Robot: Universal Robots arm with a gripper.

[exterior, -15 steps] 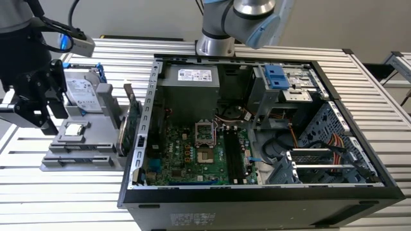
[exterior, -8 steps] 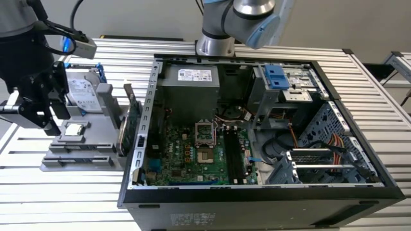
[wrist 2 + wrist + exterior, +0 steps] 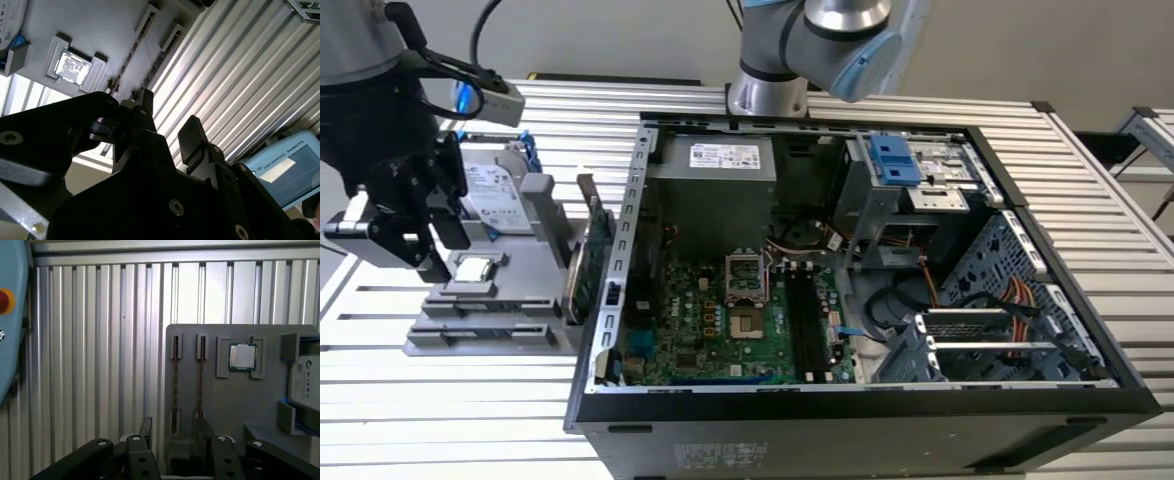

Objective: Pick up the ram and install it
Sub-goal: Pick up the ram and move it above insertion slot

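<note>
Two ram sticks, seen edge-on, lie side by side in slots of a grey holder [image 3: 220, 405]. One ram stick [image 3: 176, 385] shows in line with the gap between my fingers; the other ram stick [image 3: 201, 385] is beside it. In the second wrist view the ram [image 3: 134, 52] runs past the chip. My gripper [image 3: 175, 432] hovers above the holder, open, with nothing between its black fingers [image 3: 192, 132]. In the exterior view the gripper [image 3: 443, 255] hangs over the holder [image 3: 494, 320], at the exterior view's left of the open computer case [image 3: 854, 400].
A silver chip [image 3: 242, 356] and a hard drive [image 3: 305, 382] sit on the same holder. A green card [image 3: 587, 265] stands upright between holder and case. Inside the case the motherboard [image 3: 720, 330] has long black slots [image 3: 807, 330]. A blue pendant [image 3: 285, 170] lies on the ribbed table.
</note>
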